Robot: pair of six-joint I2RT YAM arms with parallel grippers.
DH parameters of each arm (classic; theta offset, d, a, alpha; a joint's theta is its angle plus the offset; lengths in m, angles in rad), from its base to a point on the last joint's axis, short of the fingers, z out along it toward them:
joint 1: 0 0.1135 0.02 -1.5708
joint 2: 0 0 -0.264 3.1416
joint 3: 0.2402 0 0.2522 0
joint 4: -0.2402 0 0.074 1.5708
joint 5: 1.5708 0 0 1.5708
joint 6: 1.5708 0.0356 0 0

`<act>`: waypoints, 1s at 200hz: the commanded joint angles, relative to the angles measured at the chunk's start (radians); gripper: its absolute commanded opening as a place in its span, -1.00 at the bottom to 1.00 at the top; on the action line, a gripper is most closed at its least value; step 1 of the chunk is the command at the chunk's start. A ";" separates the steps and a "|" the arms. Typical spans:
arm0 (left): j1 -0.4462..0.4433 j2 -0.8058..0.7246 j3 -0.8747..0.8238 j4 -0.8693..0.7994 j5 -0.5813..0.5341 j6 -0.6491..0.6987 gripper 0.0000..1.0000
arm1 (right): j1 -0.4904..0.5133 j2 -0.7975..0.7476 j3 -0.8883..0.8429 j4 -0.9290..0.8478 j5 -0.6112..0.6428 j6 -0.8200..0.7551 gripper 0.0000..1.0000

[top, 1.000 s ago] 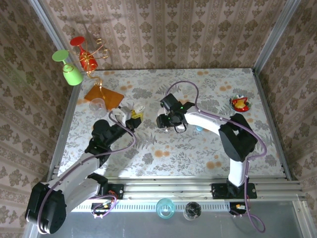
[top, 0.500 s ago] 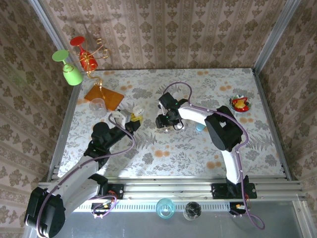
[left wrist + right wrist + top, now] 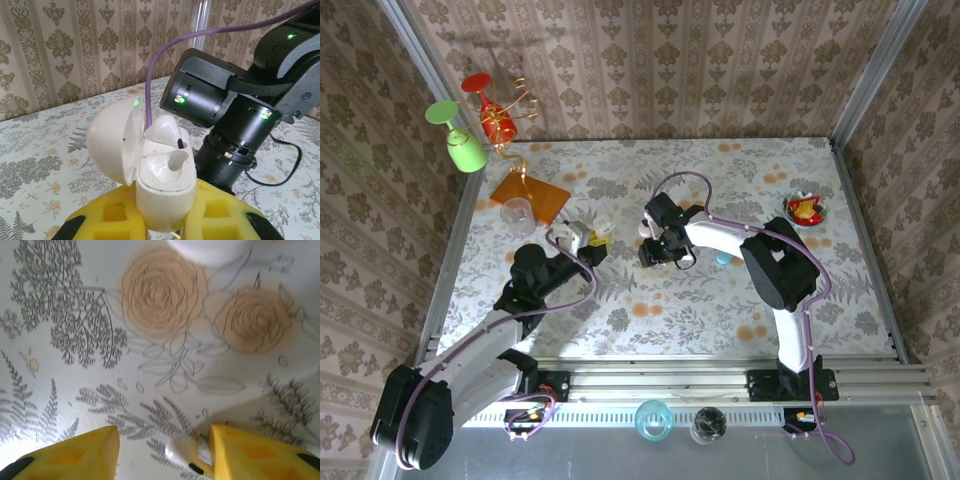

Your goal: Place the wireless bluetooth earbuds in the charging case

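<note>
The biggest thing is the flowery tabletop (image 3: 720, 310), spread out under the white charging case (image 3: 165, 185). The long left arm (image 3: 485, 340) reaches up to the case from the near left. The right arm (image 3: 775, 265) bends round from the right, and its black wrist is just to the right of the case. Far off to the right of the case sits a little bowl (image 3: 805, 210) with red and yellow stuff in it. Near the case, behind it and to the left, lies a flat orange square (image 3: 540, 192) with a clear cup (image 3: 517, 212) at its edge.

The yellow left fingers (image 3: 112, 220) are squeezed tight on the bottom of the case and hold it up off the tabletop. Its lid is flipped open to the left. A white earbud (image 3: 165, 131) with a dark dot sits in the far hole of the case.

The yellow right fingers (image 3: 75, 455) are just to the right of the case, low over the tabletop. They stand wide apart and grip nothing. A second earbud (image 3: 181, 452) lies on the tabletop between them, touching the inside of one finger. A tiny blue-green bit (image 3: 722, 258) lies further right of the case.
</note>
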 commanded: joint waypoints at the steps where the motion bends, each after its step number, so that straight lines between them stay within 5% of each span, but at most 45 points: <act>1: -0.008 0.009 0.014 0.058 0.004 0.014 -0.80 | 0.017 -0.036 -0.019 -0.049 -0.035 0.013 -0.03; 76: -0.010 0.011 0.013 0.056 0.005 0.020 -0.80 | 0.045 -0.030 0.042 -0.176 0.112 0.098 -0.04; 145: -0.010 0.007 0.002 0.050 0.004 0.031 -0.81 | 0.043 0.059 0.137 -0.223 0.061 0.202 -0.08; 200: -0.010 0.008 0.005 0.047 0.008 0.044 -0.80 | 0.048 0.100 0.168 -0.290 0.206 0.186 -0.11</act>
